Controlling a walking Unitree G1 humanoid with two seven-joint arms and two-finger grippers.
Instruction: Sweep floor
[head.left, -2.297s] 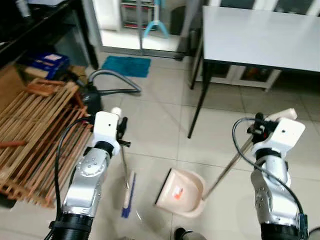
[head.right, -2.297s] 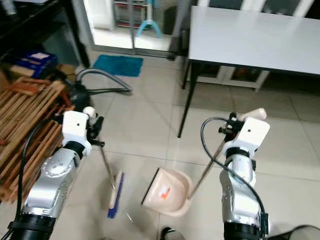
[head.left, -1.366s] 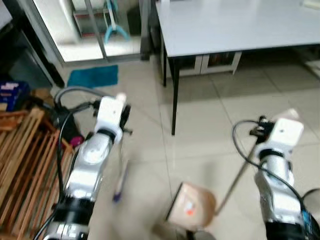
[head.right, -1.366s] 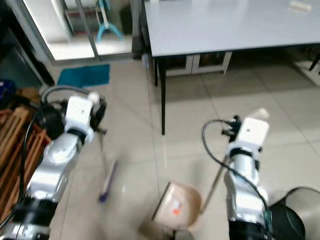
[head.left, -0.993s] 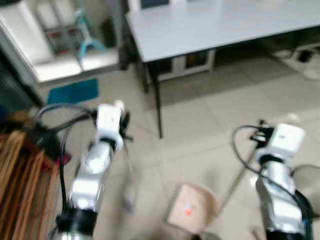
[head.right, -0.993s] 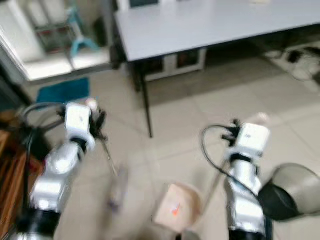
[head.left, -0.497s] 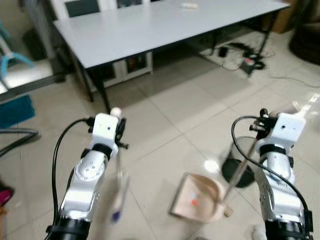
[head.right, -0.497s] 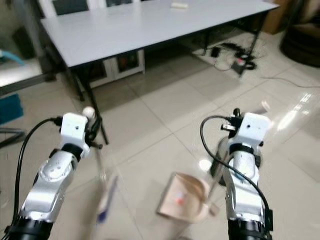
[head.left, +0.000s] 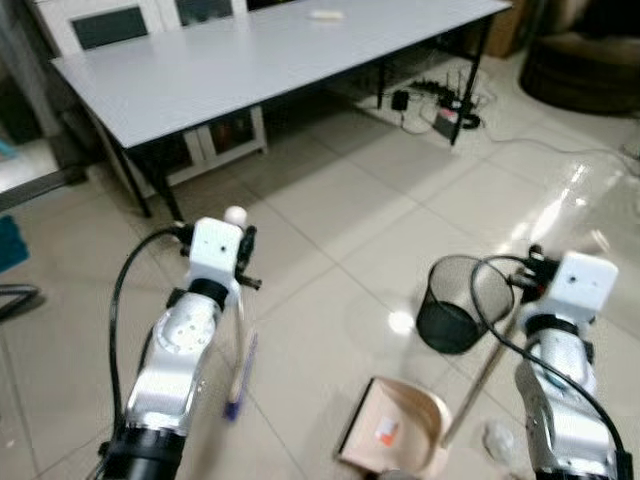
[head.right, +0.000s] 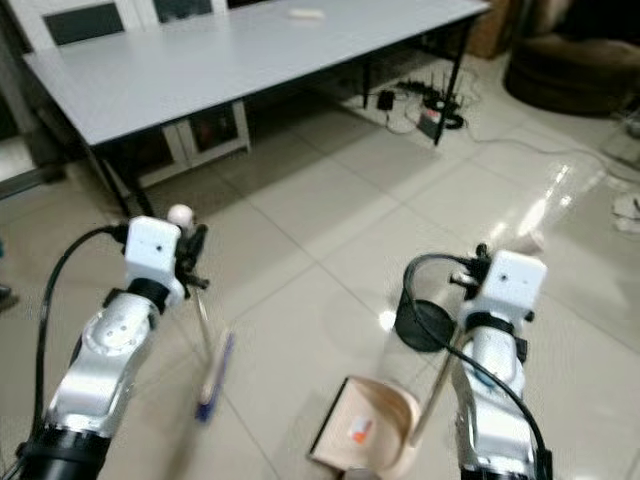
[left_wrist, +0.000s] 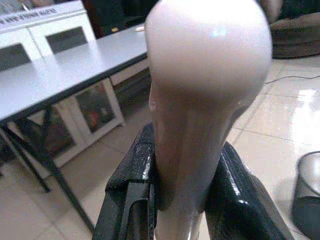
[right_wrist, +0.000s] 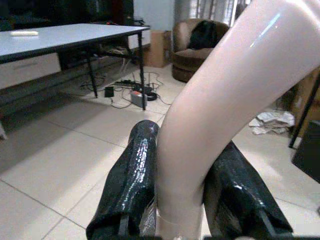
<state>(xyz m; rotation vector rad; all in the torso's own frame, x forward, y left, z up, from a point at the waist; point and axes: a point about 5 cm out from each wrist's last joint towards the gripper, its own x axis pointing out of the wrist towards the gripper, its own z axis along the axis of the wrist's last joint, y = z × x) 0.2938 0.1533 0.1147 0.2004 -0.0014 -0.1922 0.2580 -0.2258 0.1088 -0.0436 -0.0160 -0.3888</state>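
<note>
Left wrist view: left gripper (left_wrist: 182, 200) pinches the broom (head.left: 240, 345) handle; head views: right gripper (right_wrist: 182, 200) clamps the dustpan (head.left: 395, 435), apparently beside a bin (head.left: 458, 305).

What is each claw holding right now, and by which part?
Left claw grips the broom by its handle's top end. Right claw grips the dustpan by the upper end of its long handle.

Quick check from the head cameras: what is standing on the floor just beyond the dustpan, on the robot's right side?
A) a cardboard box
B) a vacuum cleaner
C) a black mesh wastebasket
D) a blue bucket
C: a black mesh wastebasket stands upright on the tiles just past the dustpan, whose handle the right gripper holds, while the left gripper holds the broom.
</note>
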